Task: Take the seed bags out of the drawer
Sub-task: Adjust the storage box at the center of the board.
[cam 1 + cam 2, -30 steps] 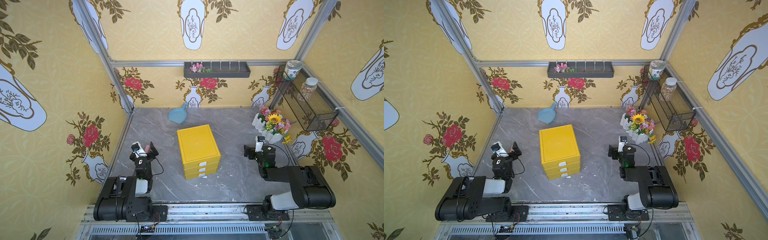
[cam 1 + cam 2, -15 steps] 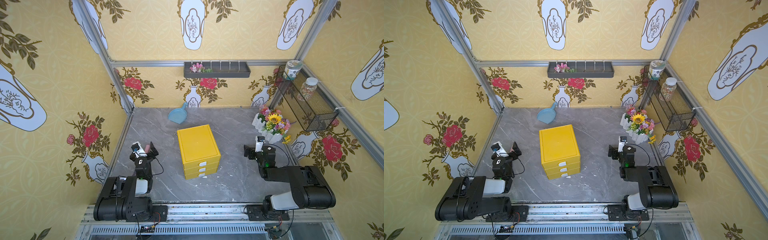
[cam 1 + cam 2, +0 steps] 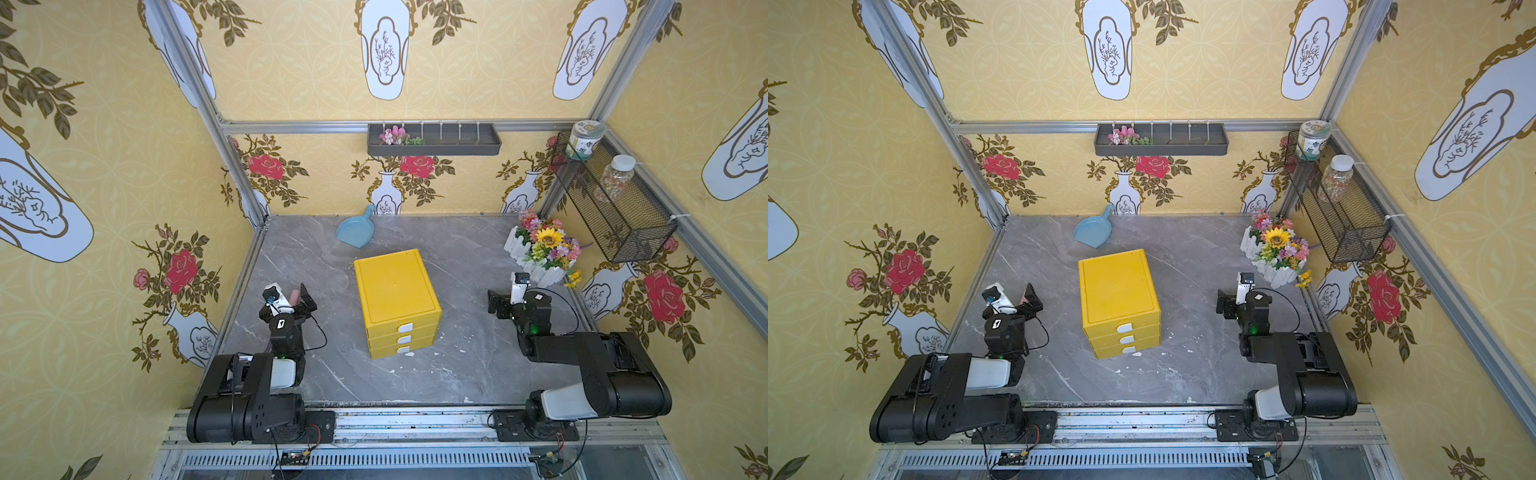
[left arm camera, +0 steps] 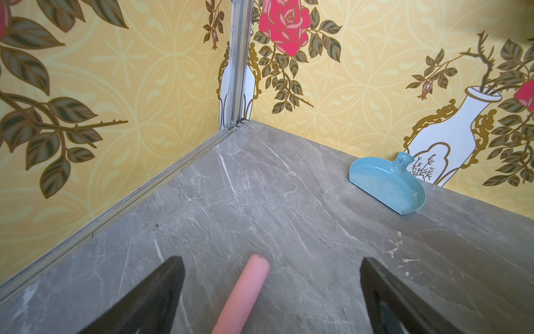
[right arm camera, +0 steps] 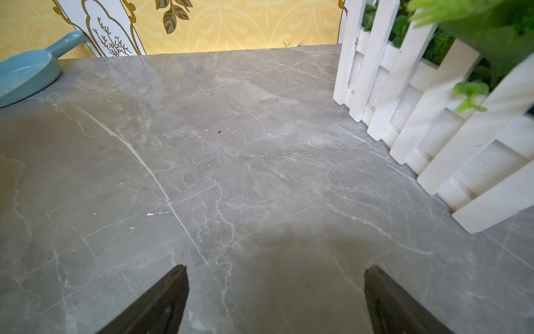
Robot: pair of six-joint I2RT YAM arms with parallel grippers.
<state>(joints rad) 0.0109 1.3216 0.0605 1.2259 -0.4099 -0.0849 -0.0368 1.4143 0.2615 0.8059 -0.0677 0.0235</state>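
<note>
The left gripper (image 4: 271, 261) and right gripper (image 5: 274, 270) gape wide, the left with a pink rod between its fingers, the right empty over bare bench (image 3: 457, 365), near its left and right edges. Between them the yellow chest (image 3: 395, 286) has its three drawers (image 3: 401, 338) shut, so the seed bags cannot be seen. A dustpan (image 3: 353, 235) lies by the far edge, and a flower box (image 3: 536, 270) stands near the right gripper.

This is a robot test cell dressed as a homely garden corner, not a real room. Flowered wallpaper (image 3: 291, 62) is stretched over a bare aluminium frame (image 3: 291, 126). The marble-look tabletop (image 3: 469, 257) ends at a metal rail (image 3: 415, 424), where the left arm (image 3: 249, 395) and right arm (image 3: 602, 374) are mounted. The props look staged: a yellow drawer chest (image 3: 395, 286), a blue scoop (image 3: 355, 232), a flower box (image 3: 540, 253), a wire basket (image 3: 615, 208) with jars (image 3: 585, 139), and a wall tray (image 3: 434, 139).
</note>
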